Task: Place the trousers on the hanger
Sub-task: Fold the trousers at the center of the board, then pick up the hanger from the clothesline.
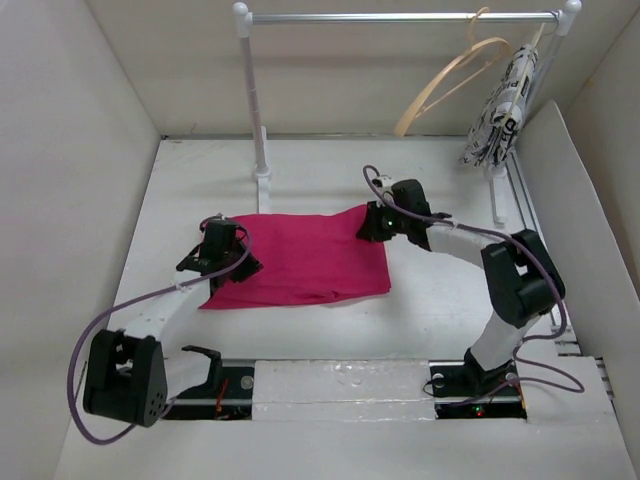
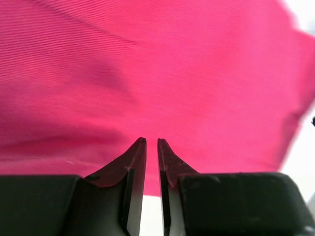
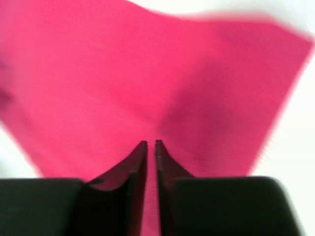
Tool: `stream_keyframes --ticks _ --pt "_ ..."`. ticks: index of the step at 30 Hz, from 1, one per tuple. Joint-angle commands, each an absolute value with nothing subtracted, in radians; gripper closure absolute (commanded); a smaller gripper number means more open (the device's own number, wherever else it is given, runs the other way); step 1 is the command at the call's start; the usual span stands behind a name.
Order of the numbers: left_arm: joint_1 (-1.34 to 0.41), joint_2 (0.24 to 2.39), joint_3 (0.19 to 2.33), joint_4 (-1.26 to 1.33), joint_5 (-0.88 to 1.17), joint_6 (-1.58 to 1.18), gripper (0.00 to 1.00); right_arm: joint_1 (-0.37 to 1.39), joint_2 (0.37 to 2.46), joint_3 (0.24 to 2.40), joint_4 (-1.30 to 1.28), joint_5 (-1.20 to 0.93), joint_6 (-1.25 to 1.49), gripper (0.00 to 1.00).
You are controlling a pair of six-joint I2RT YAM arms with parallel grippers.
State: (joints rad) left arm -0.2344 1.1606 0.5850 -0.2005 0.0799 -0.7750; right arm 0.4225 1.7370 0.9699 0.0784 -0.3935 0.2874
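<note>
left arm (image 1: 125, 375): nearest the overhead camera, its dark joint block at 7 o'clock of our top view, stretched toward the cloth.
table (image 1: 200, 190): white, walled on three sides.
rail (image 1: 400, 17): white, on two posts, across 12 o'clock at the far side.
trousers (image 1: 300, 260): magenta, folded to a rough rectangle, lying flat at the table's centre, well apart from the rail.
patterned garment (image 1: 497, 115): black-and-white, hanging at the rail's 2 o'clock end.
hanger (image 1: 450, 80): tan wood, hooked on the rail at 1 o'clock, bare, tilted, just beside the patterned garment.
left gripper (image 2: 151, 141): at the trousers' 9 o'clock edge. Its jaws stand a narrow slit apart with pink cloth beyond the slit, and we read this as no pinch yet on that edge.
right gripper (image 3: 150, 142): at the trousers' 2 o'clock corner, jaws likewise narrow. Its picture is blurred, and we cannot tell whether cloth is caught.
handling: we judge the cloth light, limp and sturdy, so it will sag and unfold when lifted. It is best taken at two spread points so it hangs flat for draping over the hanger.
views: only the top view shows hanger, rail and fold outline. Only the wrist views show the jaw gaps and the fine ribbed weave.
</note>
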Motion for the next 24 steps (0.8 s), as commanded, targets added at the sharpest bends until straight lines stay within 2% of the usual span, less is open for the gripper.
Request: stream_keyframes --ticks 1,2,4,5,6,11,14,19,22,24 --pt "-0.267 1.068 0.659 -0.216 0.133 -0.759 0.87 0.485 1.596 1.159 -0.056 -0.463 0.206 0.79" --pt "-0.284 1.043 0.678 -0.219 0.13 -0.761 0.87 0.501 1.566 1.202 -0.114 -0.456 0.158 0.72" --pt "-0.307 1.029 0.73 -0.221 0.12 -0.753 0.87 0.543 1.496 1.331 -0.285 -0.408 0.083 0.65" --pt "-0.307 1.023 0.739 -0.215 0.135 -0.75 0.86 0.543 1.471 1.371 -0.334 -0.379 0.072 0.55" --pt "-0.307 1.026 0.755 -0.201 0.146 -0.736 0.86 0.552 1.427 1.405 -0.378 -0.327 0.066 0.51" --pt "-0.307 1.037 0.793 -0.21 0.137 -0.69 0.89 0.391 1.358 1.566 -0.376 -0.344 0.069 0.35" --pt "-0.307 1.023 0.816 -0.213 0.098 -0.644 0.89 0.273 1.377 1.656 -0.393 -0.348 0.083 0.3" --pt "-0.307 1.017 0.844 -0.233 0.094 -0.607 0.87 0.125 1.426 1.715 -0.376 -0.337 0.159 0.28" --pt "-0.307 0.986 0.825 -0.233 0.081 -0.592 0.83 0.045 1.509 1.742 -0.29 -0.471 0.231 0.26" --pt "-0.307 0.965 0.809 -0.229 0.084 -0.577 0.77 0.035 1.584 1.807 -0.273 -0.52 0.252 0.25"
